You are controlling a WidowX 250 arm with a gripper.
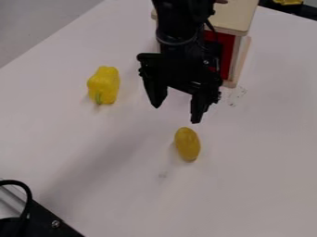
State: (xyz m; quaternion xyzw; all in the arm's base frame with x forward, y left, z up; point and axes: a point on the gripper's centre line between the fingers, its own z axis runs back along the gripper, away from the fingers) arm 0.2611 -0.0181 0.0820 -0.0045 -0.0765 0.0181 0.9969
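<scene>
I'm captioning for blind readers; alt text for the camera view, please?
Black gripper hanging open above a white table, near a yellow oval object, with a yellow bell pepper at image left and a red-sided wooden box behind.

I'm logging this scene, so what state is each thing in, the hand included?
Hand: open, empty, pointing down, just short of the yellow oval piece in the picture.
Yellow oval piece: lying on its side, not held.
Yellow bell pepper: whole, not held, stem end toward the camera.
Wooden box with a red panel: standing, partly hidden; can't tell whether it opens.
Black cable: bent in a curve.
</scene>
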